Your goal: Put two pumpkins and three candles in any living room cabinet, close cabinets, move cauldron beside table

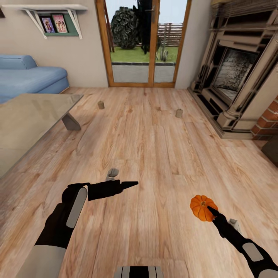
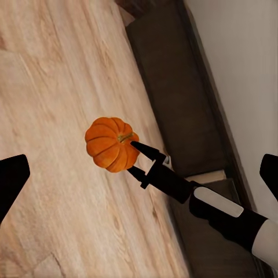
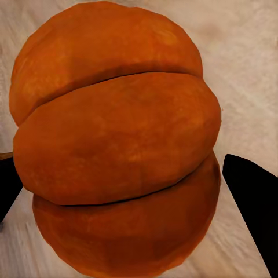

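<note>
My right claw [image 1: 208, 210] is clamped on a pumpkin [image 1: 202, 207], held above the floor [image 1: 146, 154]. Left claw [image 2: 139, 168] hangs open, empty. The cabinet [image 2: 174, 92] lies to my right.

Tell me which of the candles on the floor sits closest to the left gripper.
The candle by the fireplace; the other candle, near the glass table, stands farther off.

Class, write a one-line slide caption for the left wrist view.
Right end effector grips an orange pumpkin above the wood floor.
</note>
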